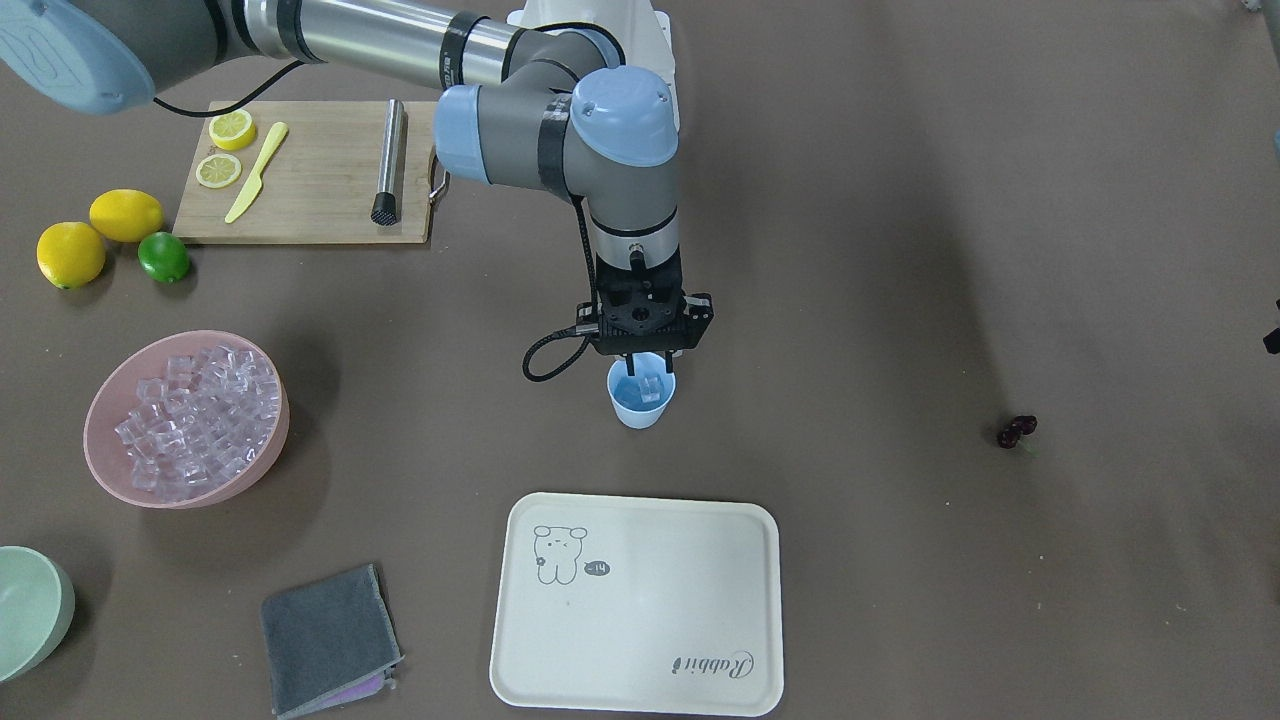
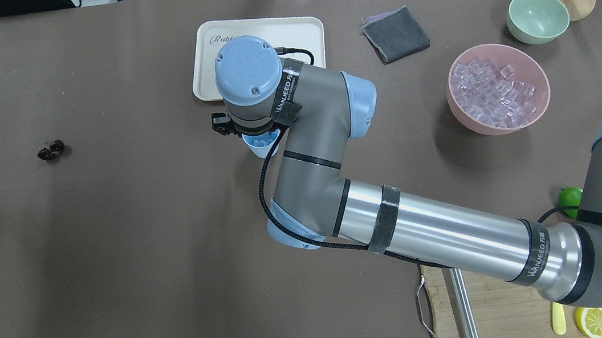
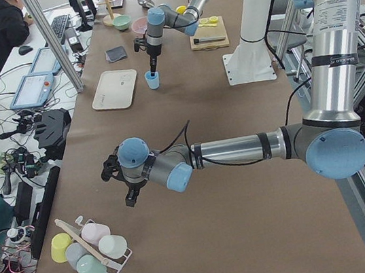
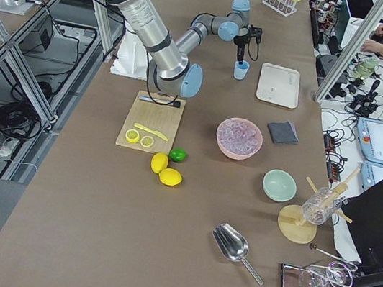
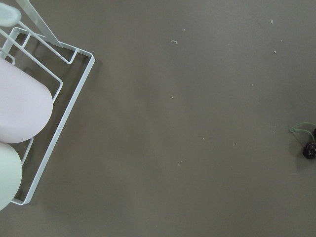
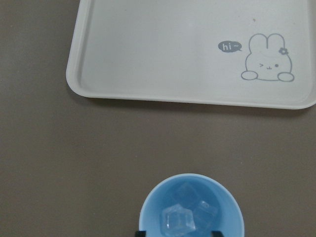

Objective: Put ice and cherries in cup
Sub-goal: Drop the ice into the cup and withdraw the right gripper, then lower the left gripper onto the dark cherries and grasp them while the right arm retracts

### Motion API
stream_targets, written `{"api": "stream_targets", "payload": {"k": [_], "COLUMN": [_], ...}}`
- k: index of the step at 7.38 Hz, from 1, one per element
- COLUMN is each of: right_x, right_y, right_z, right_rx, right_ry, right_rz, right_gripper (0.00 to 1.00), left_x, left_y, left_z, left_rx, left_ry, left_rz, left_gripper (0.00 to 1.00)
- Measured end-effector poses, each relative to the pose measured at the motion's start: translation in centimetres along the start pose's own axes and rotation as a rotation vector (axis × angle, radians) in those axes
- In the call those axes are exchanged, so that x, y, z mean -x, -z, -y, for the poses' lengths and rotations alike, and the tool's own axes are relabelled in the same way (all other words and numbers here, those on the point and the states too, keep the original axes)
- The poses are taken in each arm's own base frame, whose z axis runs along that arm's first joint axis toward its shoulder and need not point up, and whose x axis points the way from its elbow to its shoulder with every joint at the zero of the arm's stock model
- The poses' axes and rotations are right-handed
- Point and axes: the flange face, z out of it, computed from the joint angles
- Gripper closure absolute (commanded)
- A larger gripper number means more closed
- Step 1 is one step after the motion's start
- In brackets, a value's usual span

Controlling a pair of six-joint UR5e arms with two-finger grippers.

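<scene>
The light blue cup [image 1: 640, 400] stands upright mid-table, just short of the cream tray. My right gripper [image 1: 648, 367] hangs straight above it, open, with both fingers above its mouth. The right wrist view shows three ice cubes [image 6: 178, 220] lying in the cup [image 6: 148, 210], free of the fingers. More ice [image 1: 195, 415] fills the pink bowl [image 1: 100, 455]. The cherries [image 1: 1016, 431] lie alone on the table, far from the cup, and show at the right edge of the left wrist view [image 5: 309, 147]. My left gripper [image 3: 129, 194] hovers near them; it is open.
A cream tray [image 1: 640, 600] lies beside the cup. A grey cloth [image 1: 325, 640] and a pale green bowl [image 1: 30, 610] are near the pink bowl. A cutting board [image 1: 310, 190], lemons and a lime [image 1: 163, 257] lie behind. A wire cup rack [image 5: 49, 98] is near my left gripper.
</scene>
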Motion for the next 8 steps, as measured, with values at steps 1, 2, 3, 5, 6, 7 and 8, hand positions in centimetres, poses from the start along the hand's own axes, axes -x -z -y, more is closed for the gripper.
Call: {"api": "stream_targets", "payload": {"k": [1, 2, 3, 5, 6, 7, 8], "right_x": [-0.5, -1.5, -3.8, -13.5, -20.7, -28.5, -36.6], "right_y": [-0.1, 0.4, 1.3, 3.4, 4.8, 6.7, 9.0], "right_z": [0.2, 1.4, 3.2, 6.4, 7.5, 8.8, 9.9], "right_rx": [-0.005, -0.018, -0.037, -0.057, -0.060, -0.042, -0.003], "right_ry": [0.006, 0.017, 0.034, 0.102, 0.154, 0.207, 0.261], "right_rz": [-0.005, -0.006, -0.007, -0.015, -0.033, -0.046, -0.045], "right_gripper": [0.02, 0.02, 0.02, 0.03, 0.03, 0.03, 0.03], "left_x": [-0.4, -1.9, -5.1, -13.1, -16.6, -18.7, -20.0], "left_y": [0.2, -0.1, -2.0, -5.9, -8.0, -9.9, -11.5], "left_z": [0.6, 2.1, 3.9, 7.3, 7.9, 8.2, 8.6], "left_rx": [-0.007, -0.011, 0.005, 0.027, 0.035, 0.040, 0.046], "left_ry": [0.003, 0.009, -0.012, -0.006, 0.001, -0.007, -0.017], "left_rz": [-0.001, -0.011, -0.039, -0.097, -0.105, -0.102, -0.093], "left_gripper": [0.02, 0.02, 0.02, 0.02, 0.02, 0.02, 0.02]}}
